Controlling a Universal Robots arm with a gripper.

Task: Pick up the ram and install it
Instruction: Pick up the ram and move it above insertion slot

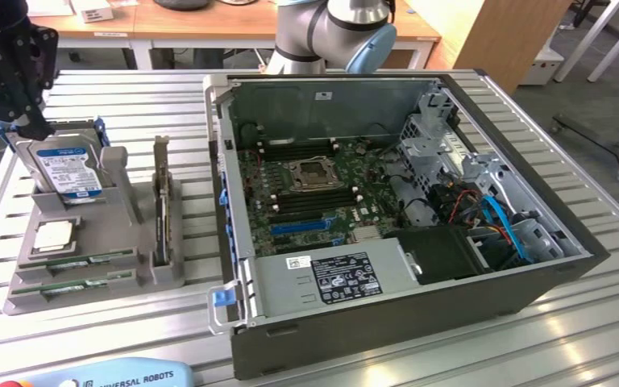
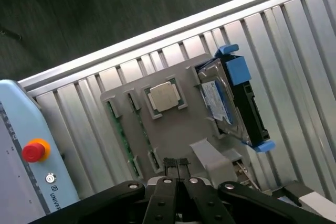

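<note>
While the ram (image 1: 81, 262) stands on its long edge in its slot at the near end of the grey holder (image 1: 105, 300), to the exterior view's left of the open computer case (image 1: 396, 330), my pincer (image 2: 176, 163) hangs over the holder, clenched on nothing. To do this well, I judge I should part the fingers, square them across the stick's top edge and come down straight.

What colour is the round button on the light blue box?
Red, with orange-yellow around it. The button shows best in the wrist view.
</note>
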